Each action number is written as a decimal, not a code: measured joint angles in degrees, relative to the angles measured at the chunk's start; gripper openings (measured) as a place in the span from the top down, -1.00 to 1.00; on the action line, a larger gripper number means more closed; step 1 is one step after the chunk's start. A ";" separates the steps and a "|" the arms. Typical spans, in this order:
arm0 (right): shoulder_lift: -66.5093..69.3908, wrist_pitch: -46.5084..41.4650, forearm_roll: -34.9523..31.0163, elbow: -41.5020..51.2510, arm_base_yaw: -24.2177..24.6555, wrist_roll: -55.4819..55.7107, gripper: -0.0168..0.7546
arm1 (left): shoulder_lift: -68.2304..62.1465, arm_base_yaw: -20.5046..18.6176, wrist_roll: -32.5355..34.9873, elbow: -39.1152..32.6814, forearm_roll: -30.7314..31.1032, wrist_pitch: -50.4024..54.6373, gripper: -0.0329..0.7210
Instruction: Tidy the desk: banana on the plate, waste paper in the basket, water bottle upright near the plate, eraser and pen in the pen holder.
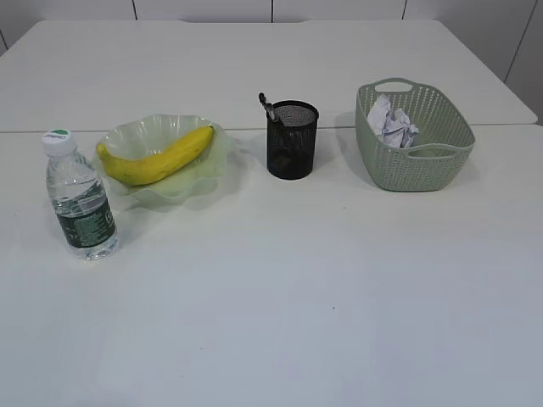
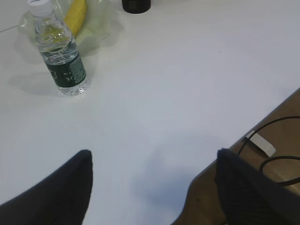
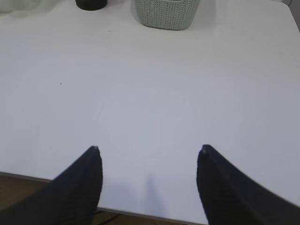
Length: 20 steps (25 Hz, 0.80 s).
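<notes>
Desk appears tidied — banana [image 1: 161, 157] plated, paper [image 1: 392, 121] binned, bottle [image 1: 79, 197] upright — left gripper [image 2: 154, 161] and right gripper [image 3: 148, 154] spread, empty; only withdrawal remains.

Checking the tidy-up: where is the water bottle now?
In the exterior view, the water bottle stands upright at the table's left, just in front-left of the plate holding the banana.

Surface [image 1: 280, 322]: white, smooth, matt. Plate [image 1: 204, 174]: translucent pale-green, glossy, looks like plastic or glass, with a wavy rim. Banana [image 1: 161, 157]: yellow peel, smooth, slight sheen. Water bottle [image 1: 81, 199]: clear glossy plastic, dark printed label, white cap. Pen holder [image 1: 293, 140]: black mesh, seemingly metal, matt. Basket [image 1: 416, 144]: sage-green woven-pattern plastic, matt. Waste paper [image 1: 392, 121]: white, crumpled, creased.
</notes>
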State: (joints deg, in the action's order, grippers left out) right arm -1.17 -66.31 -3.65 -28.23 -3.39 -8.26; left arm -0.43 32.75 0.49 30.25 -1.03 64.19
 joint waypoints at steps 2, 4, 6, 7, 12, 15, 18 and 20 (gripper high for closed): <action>0.00 0.05 0.18 0.10 0.00 0.11 -0.31 | 0.00 0.00 -0.49 0.00 0.42 0.00 -0.66; 0.00 0.27 0.18 0.10 0.00 0.19 -0.34 | 0.00 0.00 -0.49 0.00 0.42 0.00 -0.67; 0.00 0.40 0.18 0.10 0.00 0.19 -0.35 | 0.00 0.00 -0.82 0.00 0.44 0.00 -0.67; 0.00 0.40 0.18 0.10 0.00 0.19 -0.35 | 0.00 0.00 -0.82 0.00 0.44 0.00 -0.66; 0.00 0.40 0.18 0.10 0.00 0.19 -0.35 | 0.00 0.00 -0.90 0.00 0.54 -0.13 -0.62; 0.00 0.40 0.18 0.10 0.00 0.19 -0.35 | 0.00 0.00 -0.90 0.00 0.54 -0.13 -0.62; 0.00 0.44 0.18 0.10 0.00 0.19 -0.35 | 0.00 -0.85 -0.90 0.00 0.54 -0.17 -0.60; 0.00 0.53 0.18 0.10 0.00 0.19 -0.35 | 0.00 -2.97 -0.94 0.00 0.54 -0.27 -0.60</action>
State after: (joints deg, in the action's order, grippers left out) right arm -1.17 -65.78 -3.48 -28.12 -3.39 -8.08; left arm -0.43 29.78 -0.44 30.25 -0.49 63.92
